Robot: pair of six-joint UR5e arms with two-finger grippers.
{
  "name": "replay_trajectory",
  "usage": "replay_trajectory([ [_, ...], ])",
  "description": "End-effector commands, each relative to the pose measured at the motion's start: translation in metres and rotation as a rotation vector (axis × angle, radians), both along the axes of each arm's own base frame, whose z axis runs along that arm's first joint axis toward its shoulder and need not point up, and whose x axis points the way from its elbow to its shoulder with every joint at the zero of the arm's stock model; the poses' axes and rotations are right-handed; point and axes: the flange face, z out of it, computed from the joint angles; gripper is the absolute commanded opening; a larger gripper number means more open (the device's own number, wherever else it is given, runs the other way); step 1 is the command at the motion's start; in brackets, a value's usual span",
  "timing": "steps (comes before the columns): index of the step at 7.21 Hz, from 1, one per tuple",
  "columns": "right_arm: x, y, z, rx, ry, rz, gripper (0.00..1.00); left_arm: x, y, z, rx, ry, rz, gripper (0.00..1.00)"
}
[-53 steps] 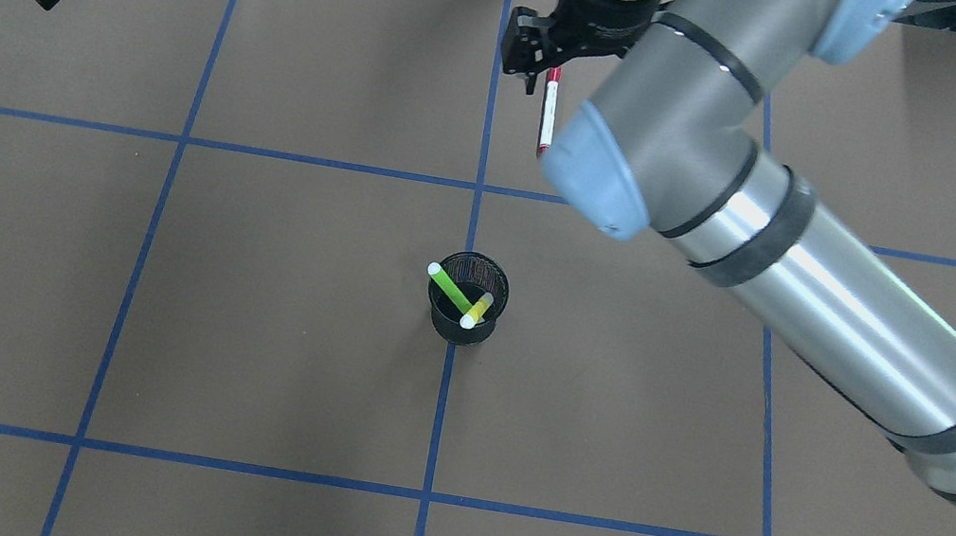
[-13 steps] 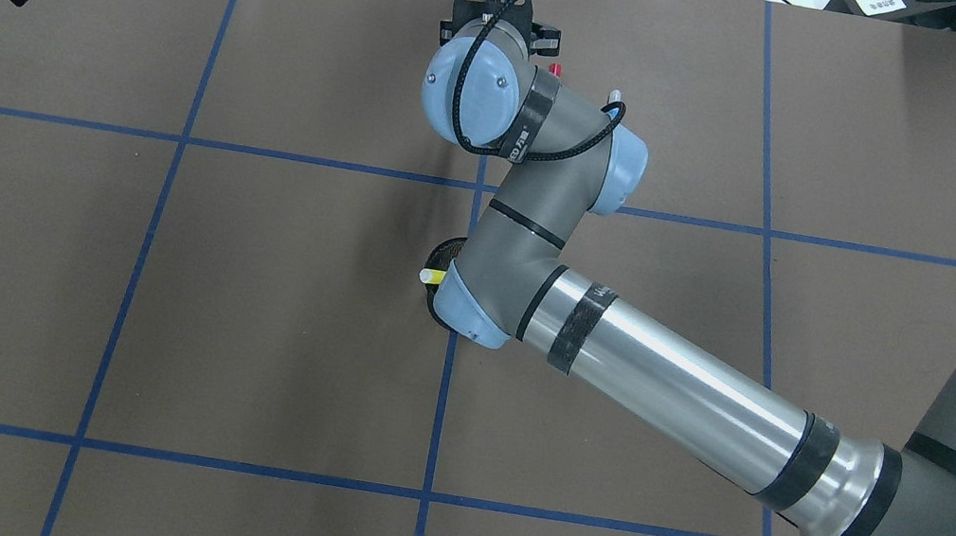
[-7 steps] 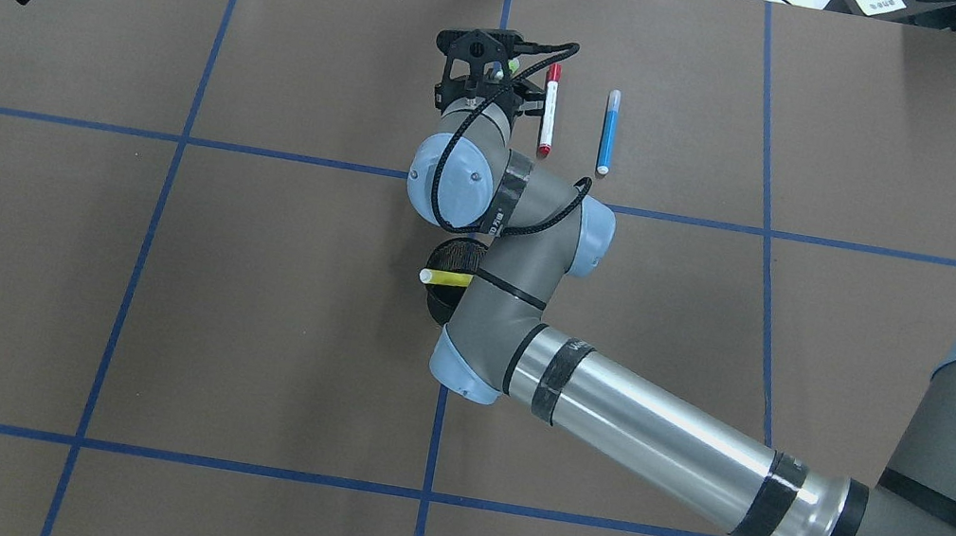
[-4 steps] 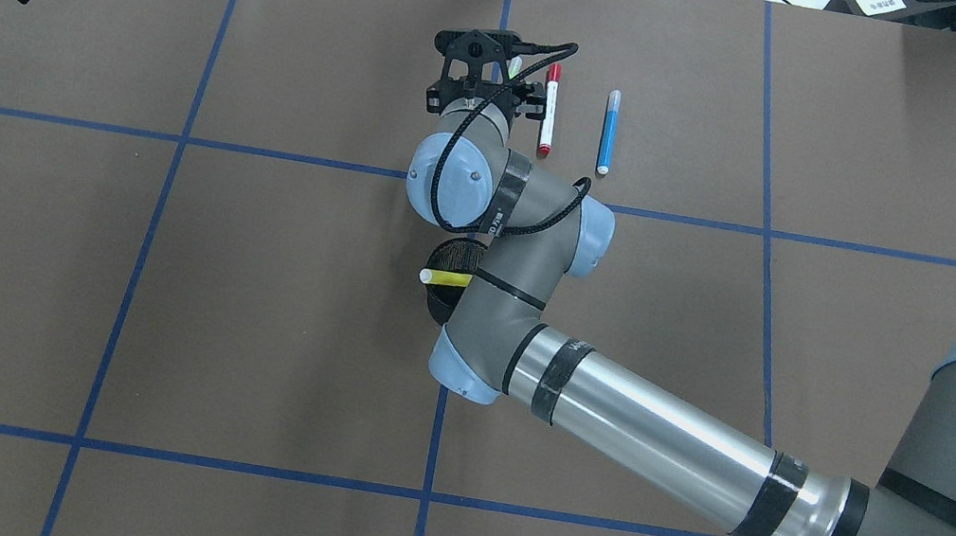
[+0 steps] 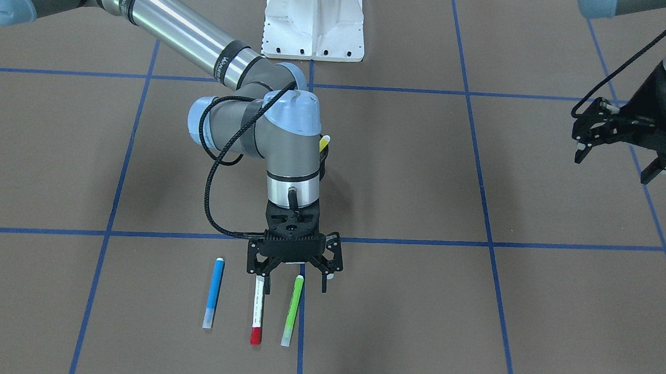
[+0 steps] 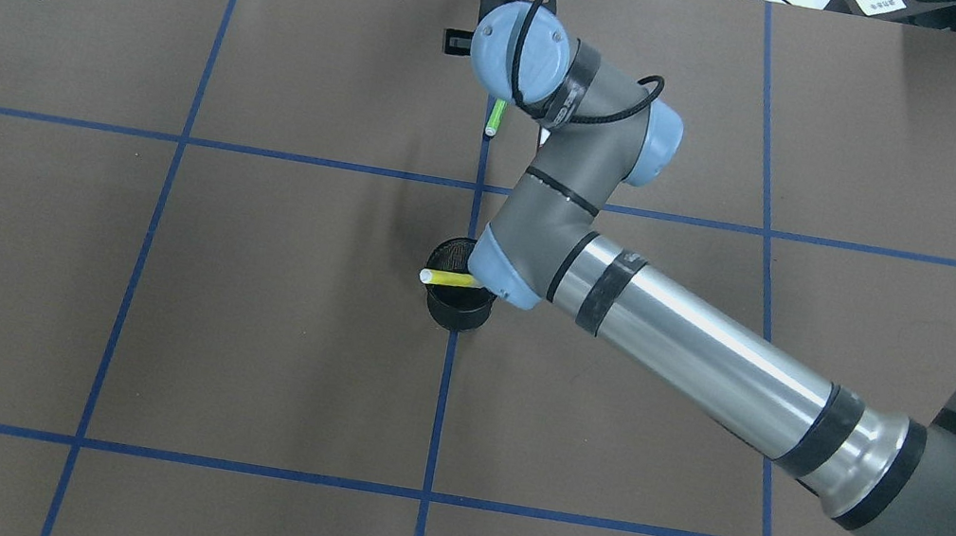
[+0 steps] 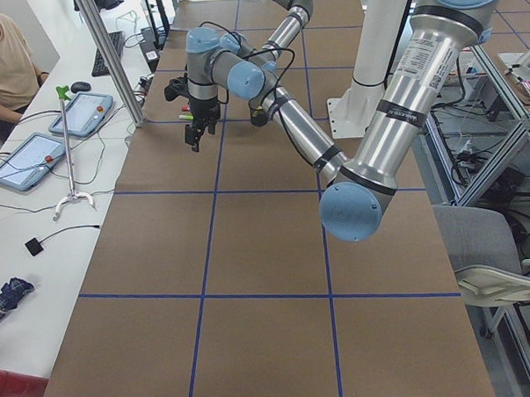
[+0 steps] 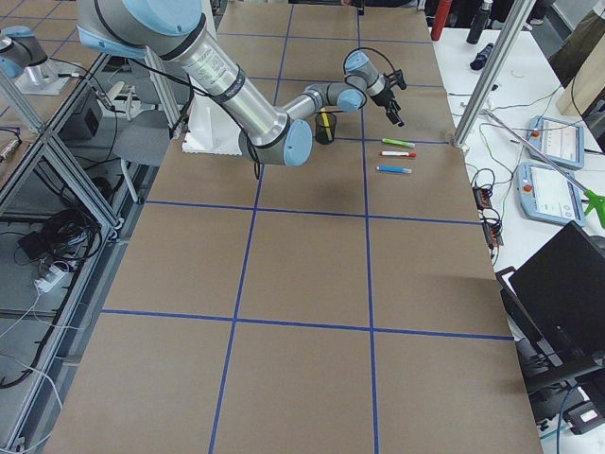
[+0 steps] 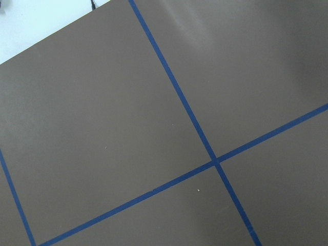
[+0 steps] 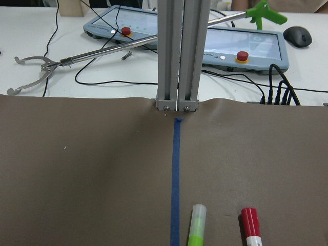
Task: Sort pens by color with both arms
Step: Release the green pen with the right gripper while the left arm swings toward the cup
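Hovering wide open just above the green highlighter [image 5: 292,312], the right pincer [image 5: 296,283] points down at a slant from an arm stretched far across the desk [image 5: 474,334]. The green highlighter lies in a row with the red-capped marker [image 5: 256,312] and blue highlighter [image 5: 214,292], so that placement looks finished. Next should come the yellow highlighter [image 6: 447,279], which leans in the black mesh cup [image 6: 457,311]. The left pincer [image 5: 613,166] hangs aside, splayed and empty.

Lettering on the right arm [image 5: 175,27] is too small to read.
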Motion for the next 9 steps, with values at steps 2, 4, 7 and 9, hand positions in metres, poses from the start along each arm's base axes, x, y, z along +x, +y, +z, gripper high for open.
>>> replay_trajectory([
  [2, 0.091, -0.018, -0.030, -0.193, 0.077, -0.240, 1.00, 0.055, 0.011, -0.025, -0.061, 0.038, -0.011, 1.00],
  [4, 0.163, -0.041, -0.005, -0.204, 0.178, -0.417, 1.00, 0.108, 0.029, -0.062, -0.099, 0.089, -0.016, 1.00],
  [7, 0.283, -0.043, 0.090, -0.108, 0.212, -0.583, 1.00, 0.176, 0.049, -0.107, -0.119, 0.132, 0.049, 1.00],
  [9, 0.317, -0.035, 0.118, -0.077, 0.226, -0.627, 1.00, 0.236, 0.040, -0.132, -0.198, 0.076, 0.106, 0.99],
])
